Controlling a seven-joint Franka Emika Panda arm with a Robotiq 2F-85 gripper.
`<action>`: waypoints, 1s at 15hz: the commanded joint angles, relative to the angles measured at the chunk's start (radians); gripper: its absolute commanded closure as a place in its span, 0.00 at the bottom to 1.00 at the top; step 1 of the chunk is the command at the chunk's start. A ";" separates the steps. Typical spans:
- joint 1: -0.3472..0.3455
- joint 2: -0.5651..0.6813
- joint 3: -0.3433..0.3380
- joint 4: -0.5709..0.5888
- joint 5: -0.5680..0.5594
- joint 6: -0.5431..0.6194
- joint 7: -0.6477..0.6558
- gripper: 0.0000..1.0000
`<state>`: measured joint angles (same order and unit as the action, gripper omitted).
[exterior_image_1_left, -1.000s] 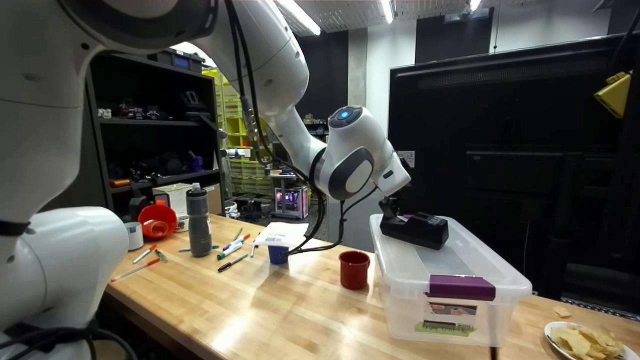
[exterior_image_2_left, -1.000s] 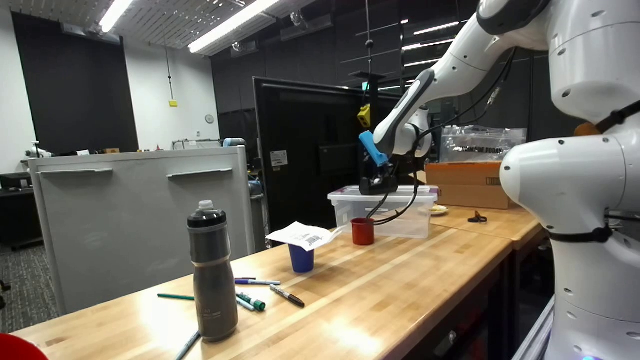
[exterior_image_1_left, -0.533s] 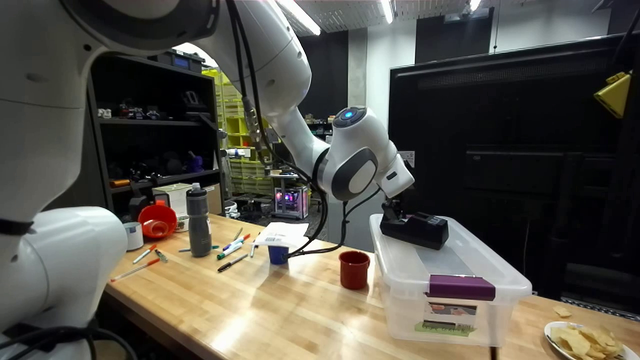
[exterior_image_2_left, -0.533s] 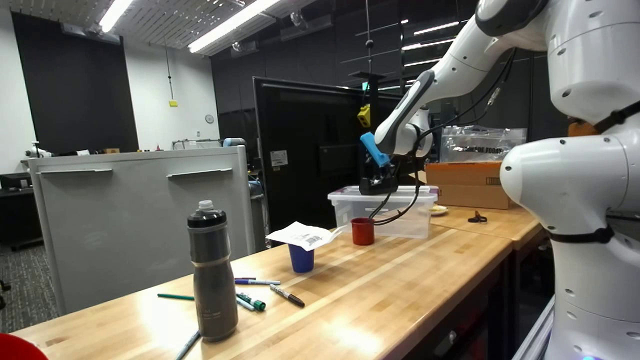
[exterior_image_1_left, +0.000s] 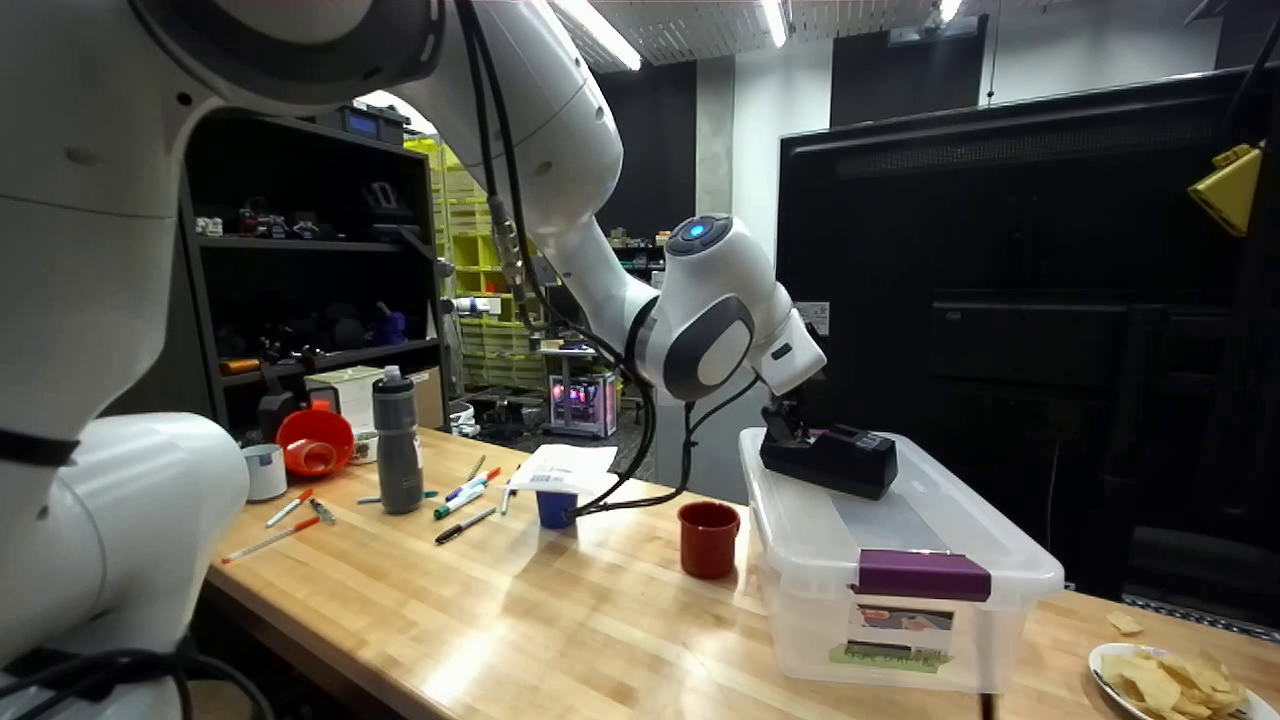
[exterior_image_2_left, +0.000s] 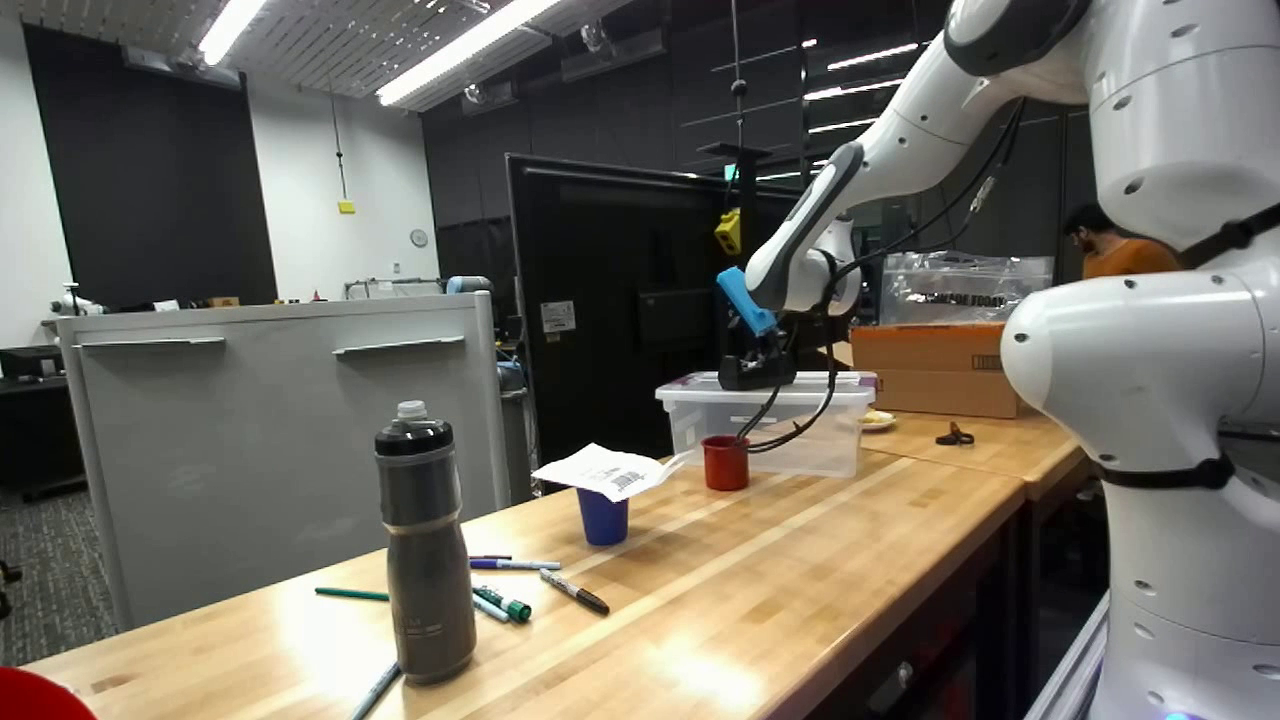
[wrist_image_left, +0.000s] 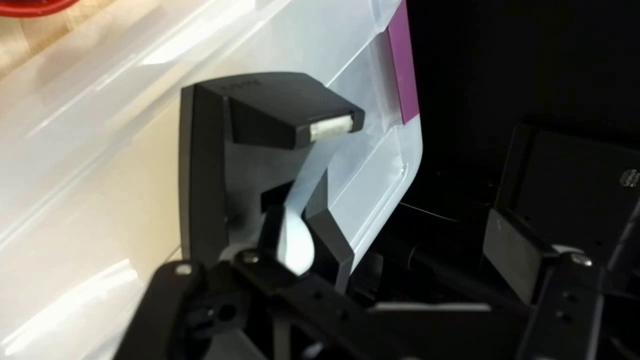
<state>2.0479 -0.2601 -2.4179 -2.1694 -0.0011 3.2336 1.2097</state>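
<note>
- Wrist view: the jaws stand wide apart, gripping nothing; one lies over the roll end of the black tape dispenser (wrist_image_left: 260, 162), the other out past the edge of the lid (wrist_image_left: 60, 210).
- Done well, a grip here would probably want the dispenser's outer wall centred between the jaws, clear of the white tape roll (wrist_image_left: 298, 245), and a gentle close, since the slick lid may let it slide. Contact is hard to judge, as the dark parts merge. Only this view shows the roll.
- In an exterior view, the dispenser rests on the clear storage box (exterior_image_1_left: 820, 620), the jaws at its far end. This angle alone shows the box's label (exterior_image_1_left: 905, 640) and a stray chip (exterior_image_1_left: 1125, 624).
- In an exterior view, the dispenser appears side-on, with the red mug (exterior_image_2_left: 725, 468) near the box. Only here appear a person in orange (exterior_image_2_left: 1125, 255) and the blue mount (exterior_image_2_left: 745, 300) above the jaws.
</note>
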 joint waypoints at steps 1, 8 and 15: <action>0.053 -0.005 -0.044 0.040 0.003 -0.032 0.017 0.00; 0.072 -0.001 -0.068 0.055 0.000 -0.044 0.007 0.00; 0.073 -0.001 -0.068 0.058 0.000 -0.050 0.007 0.00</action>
<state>2.1206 -0.2614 -2.4861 -2.1117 -0.0012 3.1836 1.2164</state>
